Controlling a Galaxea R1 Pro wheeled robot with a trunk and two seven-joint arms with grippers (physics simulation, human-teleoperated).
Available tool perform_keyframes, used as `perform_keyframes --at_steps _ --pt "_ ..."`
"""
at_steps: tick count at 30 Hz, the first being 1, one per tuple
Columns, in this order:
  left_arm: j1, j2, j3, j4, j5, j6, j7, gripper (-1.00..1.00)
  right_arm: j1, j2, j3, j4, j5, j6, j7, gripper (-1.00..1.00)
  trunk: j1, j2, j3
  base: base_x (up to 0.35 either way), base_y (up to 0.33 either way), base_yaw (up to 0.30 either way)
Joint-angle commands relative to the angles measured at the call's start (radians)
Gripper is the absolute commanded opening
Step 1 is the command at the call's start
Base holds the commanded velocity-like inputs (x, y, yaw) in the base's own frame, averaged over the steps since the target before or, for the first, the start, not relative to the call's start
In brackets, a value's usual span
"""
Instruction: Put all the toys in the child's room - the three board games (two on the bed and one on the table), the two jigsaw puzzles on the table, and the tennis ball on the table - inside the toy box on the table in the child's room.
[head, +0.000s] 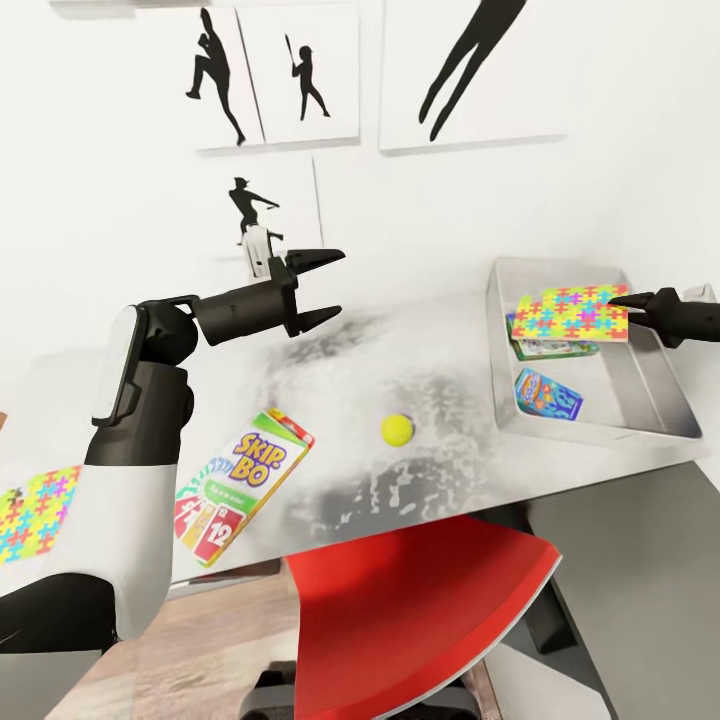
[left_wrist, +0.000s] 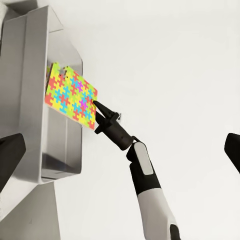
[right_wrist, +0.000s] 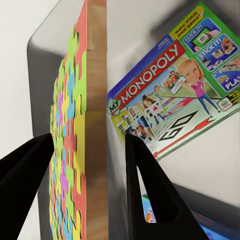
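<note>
Grey toy box (head: 600, 425) sits at the desk's (head: 440, 340) right edge; right end effector (head: 622, 301) pinches a jigsaw puzzle (head: 570, 312) over it. Left end effector (head: 325, 288) hangs wide apart, holding nothing. Tennis ball (head: 397, 430) mid-desk.

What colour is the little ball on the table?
Yellow-green ball, clearest in the head view.

- Left arm rises from the head view's 8 o'clock edge, elbow bent, black forearm reaching toward 2 o'clock.
- Left gripper (head: 325, 288) hangs with both fingers spread wide, nothing between them.
- Right arm enters from the 3 o'clock edge, forearm level and pointing toward 9 o'clock.
- Right gripper (head: 622, 304) is clamped on the edge of a jigsaw puzzle (head: 571, 313), held aloft; its dark fingers (right_wrist: 150, 190) flank the slab.
</note>
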Motion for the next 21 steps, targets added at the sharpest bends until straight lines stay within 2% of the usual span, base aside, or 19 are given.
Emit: perform_keyframes --at_steps 1,21 --pt "-0.001 -0.001 0.001 0.0 0.01 0.001 0.01 1.0 -0.001 -0.001 0.008 0.001 0.0 0.0 0.008 -1.0 0.0 -0.002 -0.003 0.0 0.0 0.0" --pt "-0.001 -0.001 -0.001 0.0 0.009 0.001 0.01 1.0 -0.001 -0.014 0.009 0.0 -0.001 0.0 0.008 -1.0 0.0 -0.002 -0.012 0.0 0.0 0.0"
